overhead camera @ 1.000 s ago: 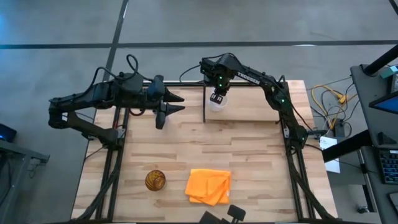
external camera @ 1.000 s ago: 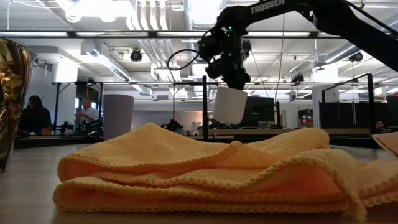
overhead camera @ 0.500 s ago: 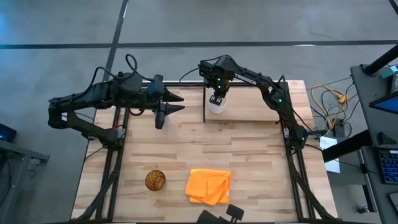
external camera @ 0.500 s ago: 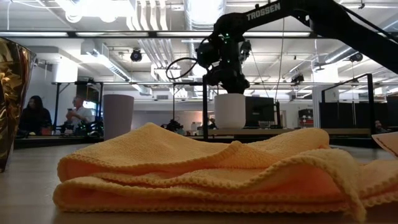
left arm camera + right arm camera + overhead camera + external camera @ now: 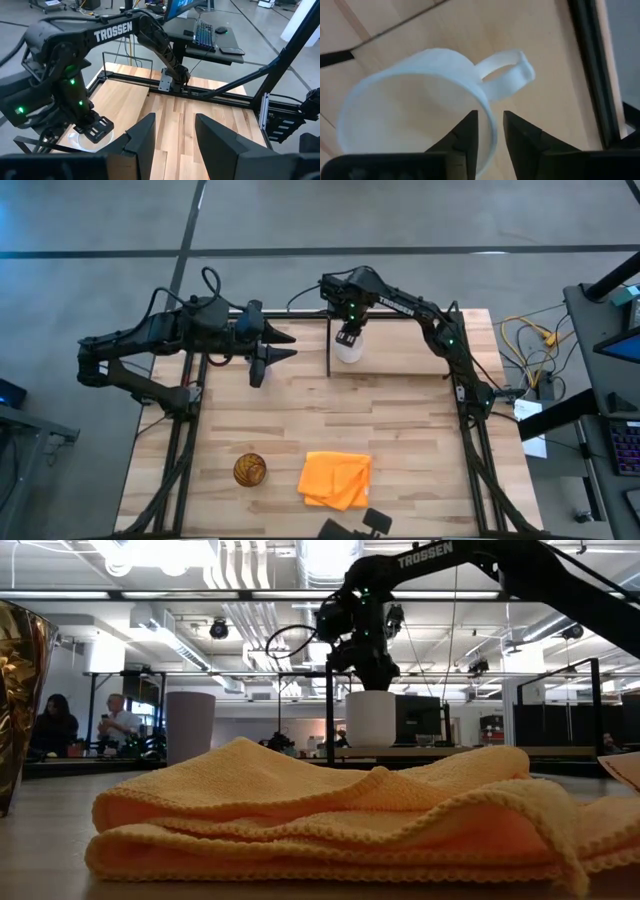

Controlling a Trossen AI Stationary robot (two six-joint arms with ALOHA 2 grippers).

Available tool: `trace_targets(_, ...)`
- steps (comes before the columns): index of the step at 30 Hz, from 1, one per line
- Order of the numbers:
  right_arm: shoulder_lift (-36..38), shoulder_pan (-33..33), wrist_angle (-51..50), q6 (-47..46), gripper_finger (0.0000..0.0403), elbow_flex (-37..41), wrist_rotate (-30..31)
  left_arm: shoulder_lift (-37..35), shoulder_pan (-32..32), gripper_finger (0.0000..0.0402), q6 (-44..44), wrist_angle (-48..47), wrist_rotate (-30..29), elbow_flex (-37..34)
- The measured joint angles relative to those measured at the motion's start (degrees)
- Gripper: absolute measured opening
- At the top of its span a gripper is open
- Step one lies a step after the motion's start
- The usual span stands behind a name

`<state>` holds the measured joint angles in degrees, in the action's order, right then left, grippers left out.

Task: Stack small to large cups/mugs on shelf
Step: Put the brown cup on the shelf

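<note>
The left arm is parked over the rear left part of the tabletop (image 5: 400, 420). The left gripper (image 5: 272, 350) points toward the shelf, its fingers (image 5: 142, 135) spread apart with nothing between them.

Near the front left of the tabletop stands the amber-brown cup (image 5: 249, 470), upright and well apart from the other vessels. In the low view it appears only as a reflective edge at the frame's left side (image 5: 20, 690).

The lavender tumbler (image 5: 190, 726) shows only in the low view, standing upright behind the cloth; in the high view the left arm covers its position.

The orange cloth (image 5: 336, 478) lies folded at the front centre, just beside the amber-brown cup but not touching it.

The shelf (image 5: 410, 345) sits at the rear centre-right, with its black upright divider (image 5: 329, 345) at the left end. The white mug (image 5: 347, 352) rests upright on the shelf board, just beside the divider. The right gripper (image 5: 349, 337) is directly above the mug. In the right wrist view its fingers (image 5: 465, 137) straddle the mug wall (image 5: 420, 110) at the rim, one inside and one outside, narrowly parted around it. Whether they press on the wall cannot be determined.
</note>
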<state>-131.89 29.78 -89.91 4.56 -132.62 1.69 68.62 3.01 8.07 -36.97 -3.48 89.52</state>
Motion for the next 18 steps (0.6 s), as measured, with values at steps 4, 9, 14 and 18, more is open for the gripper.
trace_targets(4,0.4,0.0,0.0,-0.8,0.008,-2.4,-0.1,0.0,0.0,0.0125,0.0,0.0,0.0,0.0)
trace_targets(9,3.0,-0.1,-0.1,-2.2,0.008,-2.2,-0.6,0.0,0.0,0.0125,0.0,0.0,0.0,0.0)
trace_targets(14,7.5,-0.7,-0.1,-4.4,0.0075,-2.2,-0.6,0.0,0.0,0.0125,0.0,0.0,0.0,0.0)
trace_targets(18,12.4,-1.6,-0.1,-7.1,0.007,-2.2,-0.8,0.0,0.0,0.0125,0.0,-0.6,-1.4,0.0)
